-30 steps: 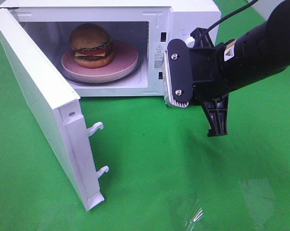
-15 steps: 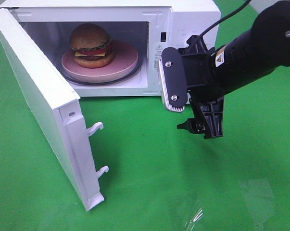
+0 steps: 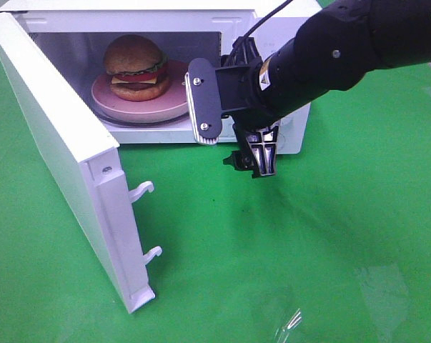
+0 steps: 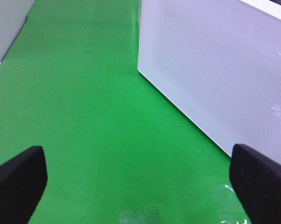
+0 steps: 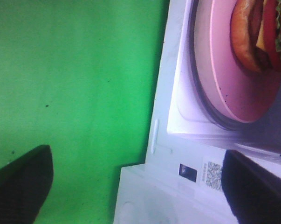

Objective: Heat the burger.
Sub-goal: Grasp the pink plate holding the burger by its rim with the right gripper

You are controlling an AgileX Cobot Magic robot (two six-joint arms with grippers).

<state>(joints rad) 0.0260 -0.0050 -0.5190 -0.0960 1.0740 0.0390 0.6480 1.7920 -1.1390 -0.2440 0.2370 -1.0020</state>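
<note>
the burger (image 3: 135, 66) sits on the pink plate (image 3: 174, 107) inside the microwave (image 3: 272, 21), upper left of the frame. the right gripper (image 3: 233, 136) is open and empty, the left gripper (image 4: 140, 179) also open. next, reach in to the plate with the right gripper.

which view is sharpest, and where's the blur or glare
Exterior high is sharpest, the burger crisp, with glare on the green cloth near the bottom edge. Left wrist: soft throughout, fingertips dark blurs. Right wrist: soft, the pink plate slightly washed out.
</note>
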